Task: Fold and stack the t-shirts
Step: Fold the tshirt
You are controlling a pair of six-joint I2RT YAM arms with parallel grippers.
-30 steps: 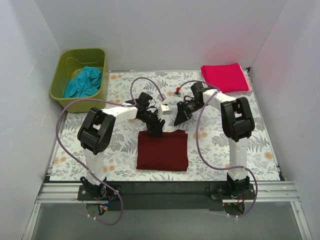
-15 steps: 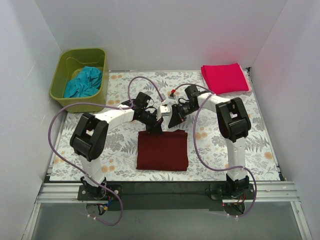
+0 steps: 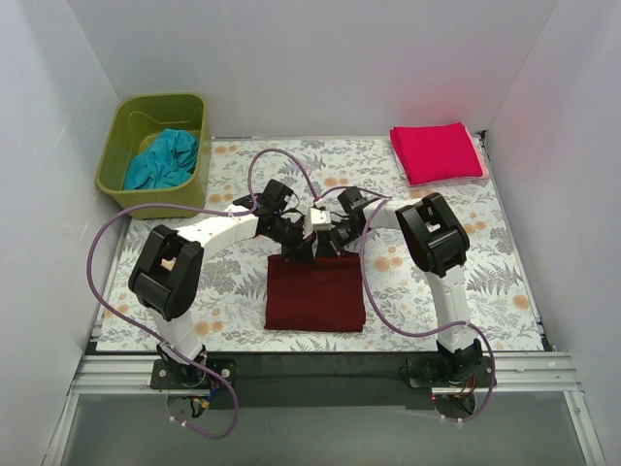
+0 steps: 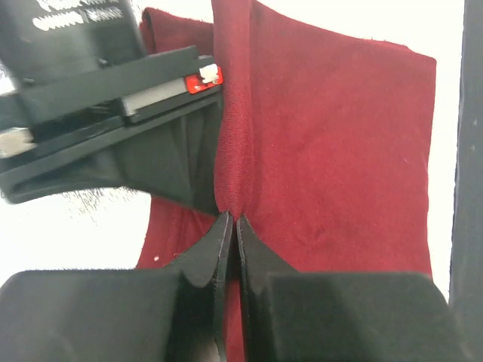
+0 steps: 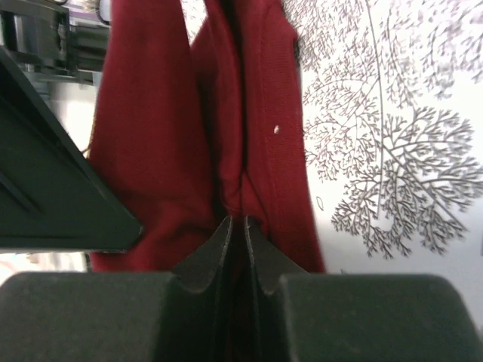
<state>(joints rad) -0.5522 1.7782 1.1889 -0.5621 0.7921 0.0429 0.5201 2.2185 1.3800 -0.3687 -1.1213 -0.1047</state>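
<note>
The dark maroon t-shirt (image 3: 315, 291) lies folded as a rectangle on the near middle of the floral cover. My left gripper (image 3: 299, 249) and right gripper (image 3: 330, 243) sit side by side at its far edge. In the left wrist view my left gripper (image 4: 230, 219) is shut on a raised fold of the maroon cloth (image 4: 332, 136). In the right wrist view my right gripper (image 5: 236, 221) is shut on a bunched maroon fold (image 5: 226, 113). The bright pink-red t-shirt (image 3: 437, 152) lies folded at the far right. The teal t-shirt (image 3: 165, 160) is crumpled in the bin.
A green bin (image 3: 116, 165) stands at the far left and holds the teal shirt. White walls enclose the floral cover (image 3: 446, 282) on three sides. Purple cables loop over both arms. The right gripper's body (image 4: 113, 143) fills the left of the left wrist view.
My right gripper has moved left and down to the maroon shirt's far edge, close beside the left gripper. The left gripper has stayed at that edge while its arm shifted.
</note>
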